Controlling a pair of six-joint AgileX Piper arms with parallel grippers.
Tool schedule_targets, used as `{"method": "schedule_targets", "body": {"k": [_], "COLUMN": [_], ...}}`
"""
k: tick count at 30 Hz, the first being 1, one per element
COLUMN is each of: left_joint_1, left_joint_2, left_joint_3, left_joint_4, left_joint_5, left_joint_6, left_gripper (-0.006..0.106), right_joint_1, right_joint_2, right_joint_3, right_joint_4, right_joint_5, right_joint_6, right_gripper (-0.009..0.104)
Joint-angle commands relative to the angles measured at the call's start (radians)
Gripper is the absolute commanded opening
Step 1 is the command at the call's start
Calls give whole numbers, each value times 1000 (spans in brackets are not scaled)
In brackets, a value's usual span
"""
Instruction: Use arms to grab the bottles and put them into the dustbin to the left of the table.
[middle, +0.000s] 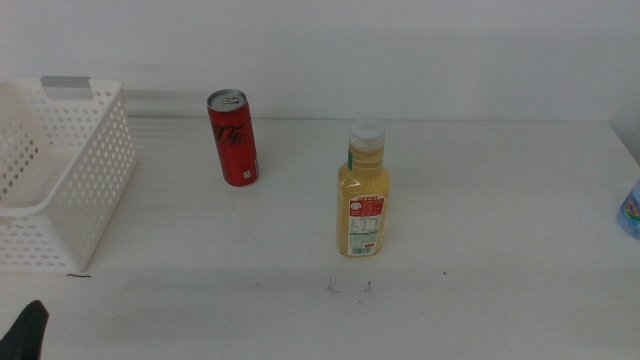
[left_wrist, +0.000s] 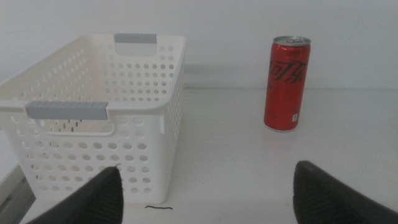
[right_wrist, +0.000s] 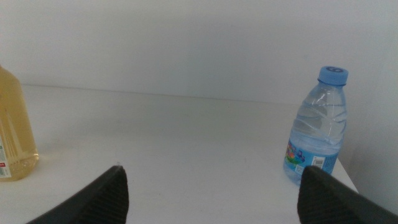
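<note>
Only a sliver of the water bottle (middle: 630, 210) shows at the middle view's right edge, the dustbin (middle: 60, 180) is cut off at the left edge, and the juice bottle (right_wrist: 13, 127) is half out of the right wrist view. Both end effectors are held high with jaws spread wide and nothing between them: the left end effector (left_wrist: 208, 196) faces the dustbin and the upright red can (left_wrist: 286, 83), the right end effector (right_wrist: 211, 196) faces the bare desk (middle: 480, 200) between juice bottle and water bottle.
</note>
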Motion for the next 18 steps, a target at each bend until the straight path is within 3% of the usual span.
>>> {"method": "schedule_targets", "body": {"k": [1,7,18], "left_joint_1": [0,-78,-388], "left_joint_2": [-3,145,811], "left_joint_3": [0,0,0], "left_joint_4": [1,1,-25], "left_joint_5": [-14,-171,-766], "left_joint_6": [-7,-7,-7], "left_gripper": [94,94,94], "right_joint_1": [-10,-10,-10], "right_joint_2": [-4,-4,-4], "right_joint_3": [3,3,3], "right_joint_4": [-5,-5,-5], "right_joint_5": [-13,-13,-13], "right_joint_6": [-6,-6,-6], "right_gripper": [93,93,93]}}
